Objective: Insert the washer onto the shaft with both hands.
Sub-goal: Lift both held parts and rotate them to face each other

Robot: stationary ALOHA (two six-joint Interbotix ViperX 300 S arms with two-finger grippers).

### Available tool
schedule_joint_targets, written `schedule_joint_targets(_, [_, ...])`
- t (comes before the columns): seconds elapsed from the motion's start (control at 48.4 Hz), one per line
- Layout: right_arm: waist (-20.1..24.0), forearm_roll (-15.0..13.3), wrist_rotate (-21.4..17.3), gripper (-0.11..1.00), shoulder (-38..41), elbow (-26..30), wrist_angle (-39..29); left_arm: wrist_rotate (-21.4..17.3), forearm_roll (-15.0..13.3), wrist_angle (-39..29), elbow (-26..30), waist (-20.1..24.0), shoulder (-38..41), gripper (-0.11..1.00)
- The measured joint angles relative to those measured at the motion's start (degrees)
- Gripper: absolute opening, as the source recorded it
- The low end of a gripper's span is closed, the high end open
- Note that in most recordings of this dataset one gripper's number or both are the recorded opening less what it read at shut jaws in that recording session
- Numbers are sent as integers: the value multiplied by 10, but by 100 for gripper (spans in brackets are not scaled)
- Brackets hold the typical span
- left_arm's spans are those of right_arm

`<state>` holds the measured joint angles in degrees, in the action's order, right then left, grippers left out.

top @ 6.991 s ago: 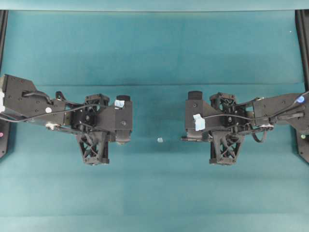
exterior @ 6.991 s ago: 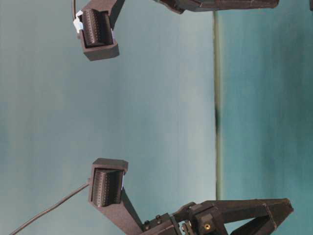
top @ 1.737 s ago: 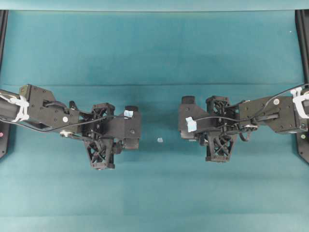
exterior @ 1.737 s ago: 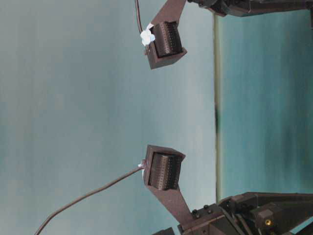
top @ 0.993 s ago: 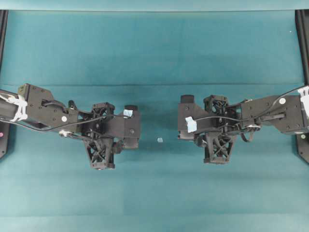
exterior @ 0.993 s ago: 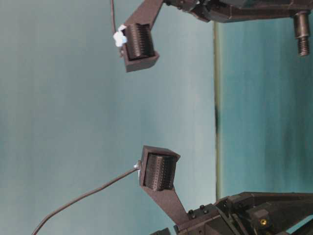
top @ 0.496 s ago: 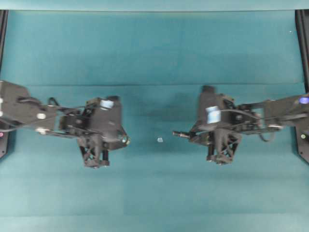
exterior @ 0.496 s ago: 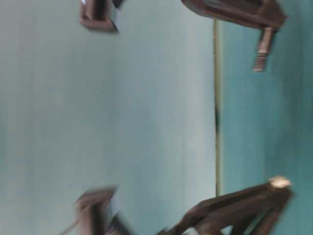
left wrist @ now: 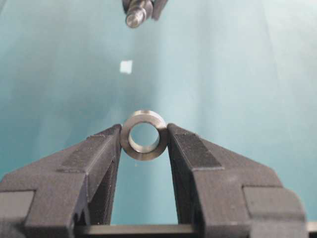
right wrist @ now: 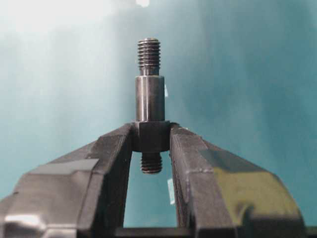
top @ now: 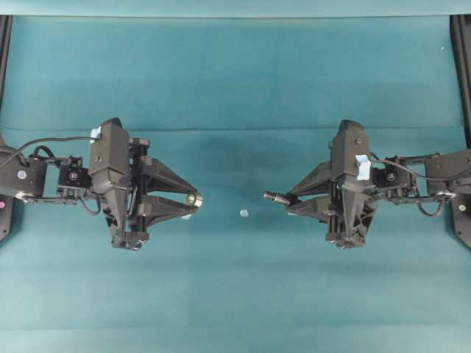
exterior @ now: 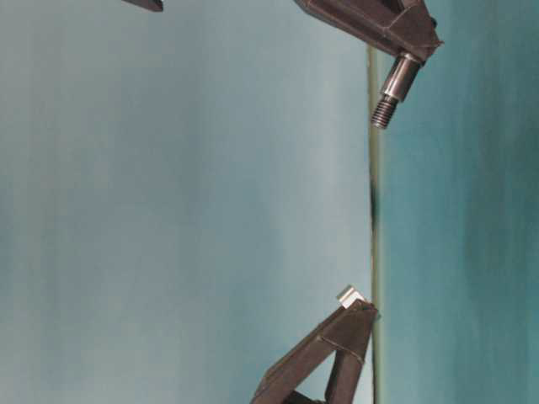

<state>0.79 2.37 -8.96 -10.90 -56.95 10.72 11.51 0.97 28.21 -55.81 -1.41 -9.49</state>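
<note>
Left gripper point(top: 193, 200) is sitting on the left of the overhead view, tilted downward, fingers pointing toward the middle. It is pinching the washer point(top: 194, 199) between its two fingertips; the wrist view is showing the washer point(left wrist: 144, 135) face-on, hole open to the camera, one finger point(left wrist: 101, 153) pressing each side. Washer is hanging clear above the green mat point(top: 235, 81), not touching it.

Between the grippers a tiny pale bit point(top: 243, 213) is lying on the mat, apart from both.

Right gripper point(top: 288, 201) is mirroring the left, tilted downward, fingers aimed at the middle. Its fingers are clamping the shaft point(top: 274, 197) at the thick collar; in the wrist view the shaft point(right wrist: 149, 101) is sticking out past the tips, threaded end forward, a short threaded stub behind the collar.

Shaft tip and washer are facing each other across the gap, well apart. They are probably roughly lined up, but the overhead angle is too coarse to tell. Table-level view is showing the shaft point(exterior: 394, 88) and washer point(exterior: 350, 295) separated too.
</note>
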Motion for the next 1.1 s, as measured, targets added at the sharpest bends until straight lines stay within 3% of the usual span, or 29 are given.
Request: schedule_joint_targets(1.096, [16,0,0,0,88,39,86,-2,0,33,50,0,76,36])
